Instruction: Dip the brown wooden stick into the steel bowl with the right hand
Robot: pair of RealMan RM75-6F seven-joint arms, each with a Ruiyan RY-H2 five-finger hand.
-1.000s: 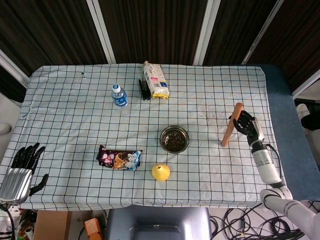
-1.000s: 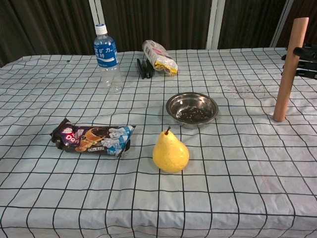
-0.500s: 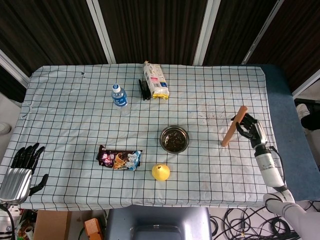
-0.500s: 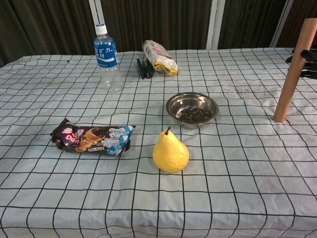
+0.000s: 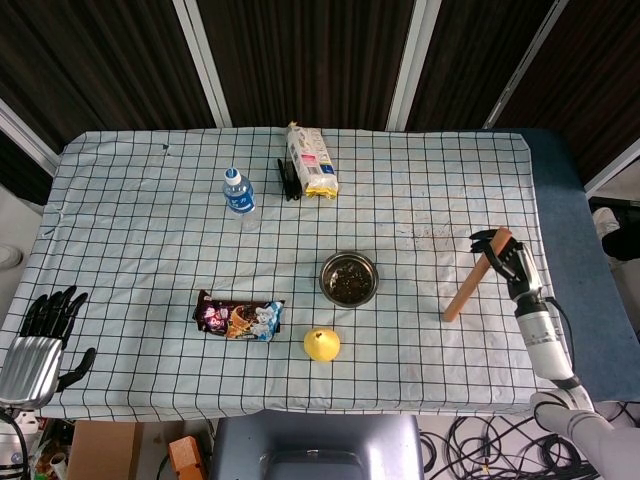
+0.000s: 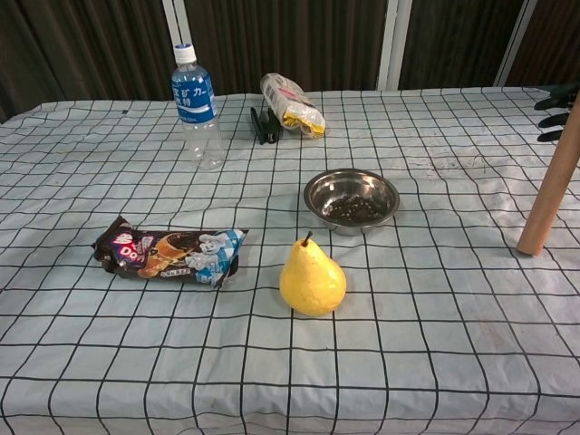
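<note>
The table [image 5: 120,190] carries everything; the bowl [image 5: 349,278] sits mid-cloth, well left of the stick [image 5: 476,277] — which leans, lower end on the cloth, upper end clamped in the right hand [image 5: 508,260], seemingly tilted for carrying over; that arm reaches in from the near right edge; the left hand [image 5: 45,325] hovers over the near left corner, fingers apart — empty.
</note>
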